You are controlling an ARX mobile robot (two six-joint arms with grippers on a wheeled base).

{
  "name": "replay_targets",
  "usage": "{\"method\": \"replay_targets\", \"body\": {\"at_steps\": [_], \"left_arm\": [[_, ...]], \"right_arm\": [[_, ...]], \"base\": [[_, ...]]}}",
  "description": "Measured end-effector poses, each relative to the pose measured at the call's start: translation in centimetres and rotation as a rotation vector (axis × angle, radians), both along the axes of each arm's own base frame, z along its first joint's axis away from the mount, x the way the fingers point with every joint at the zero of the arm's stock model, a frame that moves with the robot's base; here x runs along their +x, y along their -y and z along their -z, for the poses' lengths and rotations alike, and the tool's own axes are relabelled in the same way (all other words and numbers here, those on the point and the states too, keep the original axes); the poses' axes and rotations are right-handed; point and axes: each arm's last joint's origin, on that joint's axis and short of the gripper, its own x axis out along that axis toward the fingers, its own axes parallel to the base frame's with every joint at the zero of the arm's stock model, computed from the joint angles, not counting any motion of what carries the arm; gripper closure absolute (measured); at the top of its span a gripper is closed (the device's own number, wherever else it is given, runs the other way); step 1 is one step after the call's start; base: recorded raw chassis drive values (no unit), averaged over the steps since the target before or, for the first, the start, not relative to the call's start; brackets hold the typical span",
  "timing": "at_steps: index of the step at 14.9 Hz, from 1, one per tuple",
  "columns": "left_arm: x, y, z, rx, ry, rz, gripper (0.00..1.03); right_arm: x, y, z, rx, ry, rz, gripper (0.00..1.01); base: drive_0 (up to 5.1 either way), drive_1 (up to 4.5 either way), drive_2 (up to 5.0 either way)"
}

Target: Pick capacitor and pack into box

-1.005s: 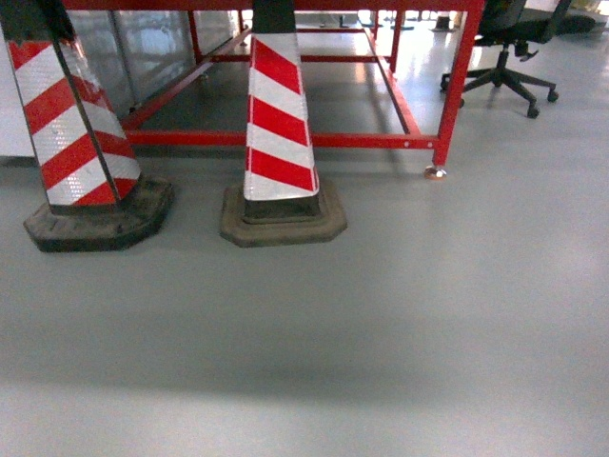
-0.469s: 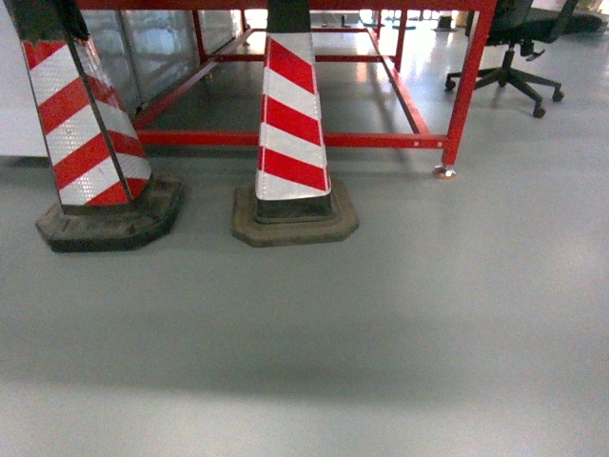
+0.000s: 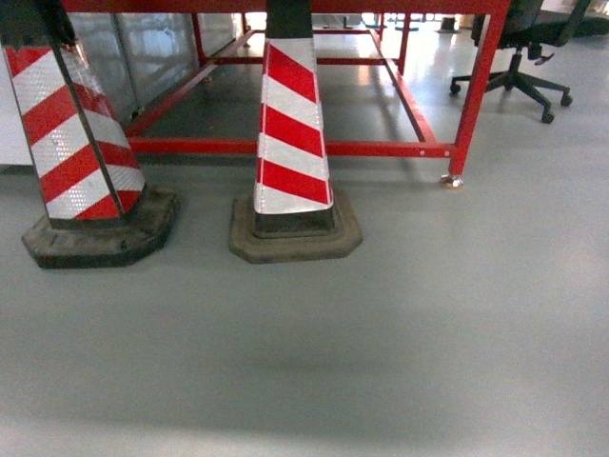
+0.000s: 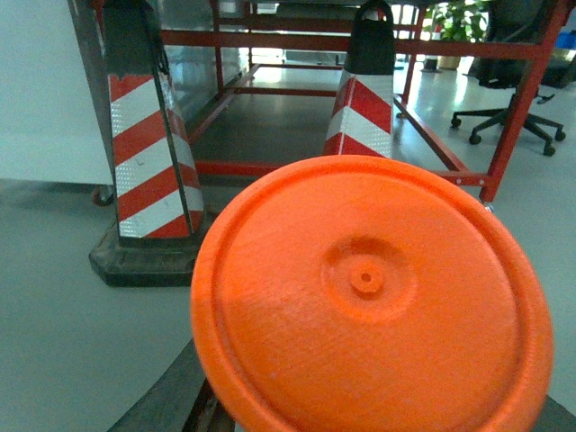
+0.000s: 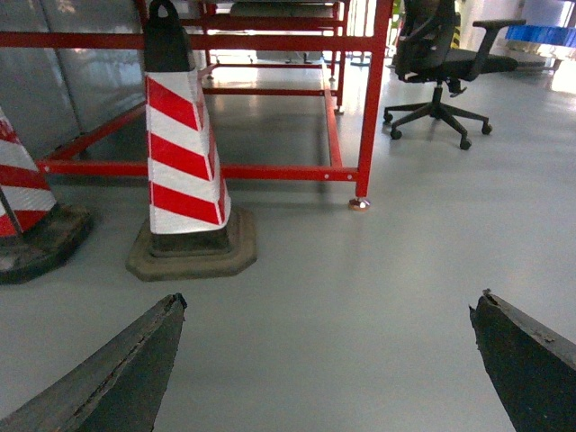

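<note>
Between the left gripper's (image 4: 270, 423) jaws an orange disc (image 4: 369, 297) is seen, though their grip cannot be told; the right gripper's (image 5: 328, 360) jaws are spread wide over bare floor (image 3: 381, 343). Since earlier, the head view has shifted slightly. No box is seen.

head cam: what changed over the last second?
The view shifted: the middle cone, the red frame's leg and the office chair slid right and a little down in frame, so the base seems to be moving or turning. Nothing was grasped or released. The cones stay upright; no arms in the head view.
</note>
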Motion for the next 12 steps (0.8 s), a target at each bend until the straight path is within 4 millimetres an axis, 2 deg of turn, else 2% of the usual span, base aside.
{"method": "replay_targets", "body": {"at_steps": [12], "left_arm": [[0.00, 0.00, 0.01, 0.000, -0.001, 0.000, 0.59]], "right_arm": [[0.00, 0.01, -0.01, 0.000, 0.001, 0.002, 0.03]], "base": [[0.0, 4.31, -4.3]]}}
